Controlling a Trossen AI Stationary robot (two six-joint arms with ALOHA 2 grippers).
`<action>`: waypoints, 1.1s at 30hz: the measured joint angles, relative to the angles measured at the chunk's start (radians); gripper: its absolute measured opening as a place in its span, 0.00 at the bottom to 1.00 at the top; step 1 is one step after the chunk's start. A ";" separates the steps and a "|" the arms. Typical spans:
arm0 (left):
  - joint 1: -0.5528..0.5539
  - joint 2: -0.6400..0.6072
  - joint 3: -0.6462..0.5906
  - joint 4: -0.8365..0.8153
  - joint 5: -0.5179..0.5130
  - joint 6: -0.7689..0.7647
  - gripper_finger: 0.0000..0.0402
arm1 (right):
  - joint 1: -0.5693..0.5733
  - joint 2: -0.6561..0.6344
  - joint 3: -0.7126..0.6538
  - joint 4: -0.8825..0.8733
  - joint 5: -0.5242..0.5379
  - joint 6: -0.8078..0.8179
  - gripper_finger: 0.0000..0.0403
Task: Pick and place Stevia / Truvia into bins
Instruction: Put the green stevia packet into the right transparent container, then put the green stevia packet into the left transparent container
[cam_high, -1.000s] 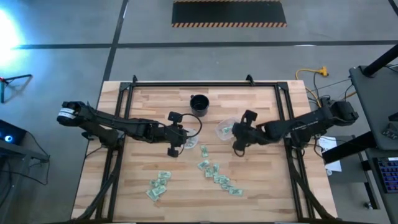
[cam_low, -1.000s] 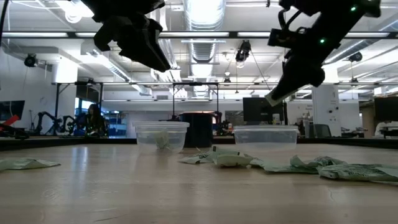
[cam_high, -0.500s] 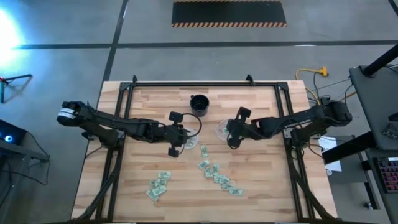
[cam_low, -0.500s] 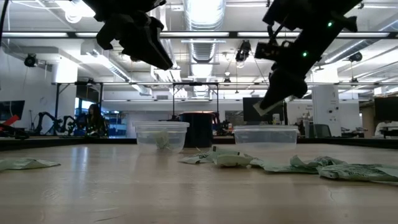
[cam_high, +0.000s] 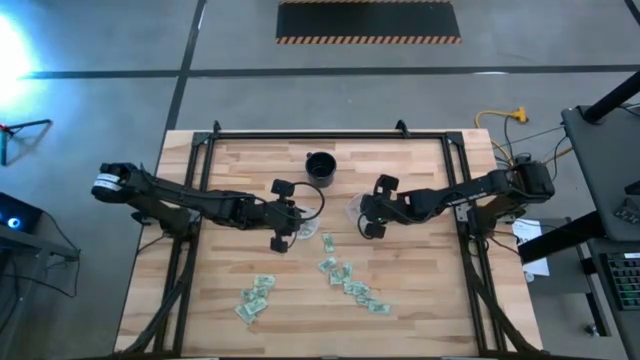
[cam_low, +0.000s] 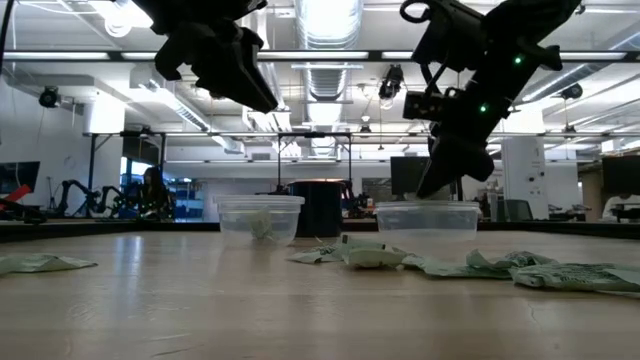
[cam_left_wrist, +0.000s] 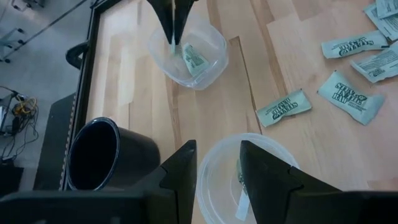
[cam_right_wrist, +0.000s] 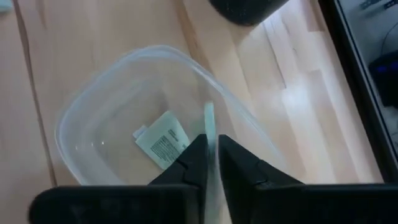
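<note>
Two clear cups stand mid-table. Above the left cup (cam_left_wrist: 214, 163), which holds a packet, my left gripper (cam_left_wrist: 219, 168) hangs open with nothing between its fingers. My right gripper (cam_right_wrist: 211, 158) is shut on a Stevia packet (cam_right_wrist: 209, 124) just above the right cup (cam_right_wrist: 81, 124). One packet (cam_right_wrist: 160, 144) lies flat on that cup's bottom. In the low view the right gripper (cam_low: 432, 185) hangs just above the right cup's rim (cam_low: 427, 206). Several loose packets (cam_high: 350, 282) lie on the table nearer its front edge. My right gripper pinches the packet by its two flat faces between the two fingers. The packet's free end (cam_right_wrist: 209, 115) sticks out past the fingertips, edge-on to the camera. The fingers slant down from the table's right side. The packet is clear of the cup and the table.
A black cup (cam_high: 320, 167) stands behind the two clear cups, toward the far edge. A second cluster of packets (cam_high: 255, 296) lies at the front left, and one packet (cam_high: 327, 242) lies between the cups and the main scatter. Black frame rails (cam_high: 190, 200) run along the table's sides.
My right gripper has gone toward the table's left and down with the packet, and now hangs over the right clear cup. The packet stays between its fingers.
</note>
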 joint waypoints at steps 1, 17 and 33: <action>0.000 0.000 0.000 0.000 0.000 0.000 0.27 | 0.000 -0.007 0.000 0.000 -0.001 -0.001 0.10; -0.069 -0.046 0.010 -0.215 0.055 -0.073 0.27 | 0.026 -0.159 0.000 0.005 -0.198 -0.074 0.39; -0.344 -0.095 -0.035 -0.371 0.145 -0.539 0.27 | 0.170 -0.203 -0.001 0.015 -0.290 -0.060 0.36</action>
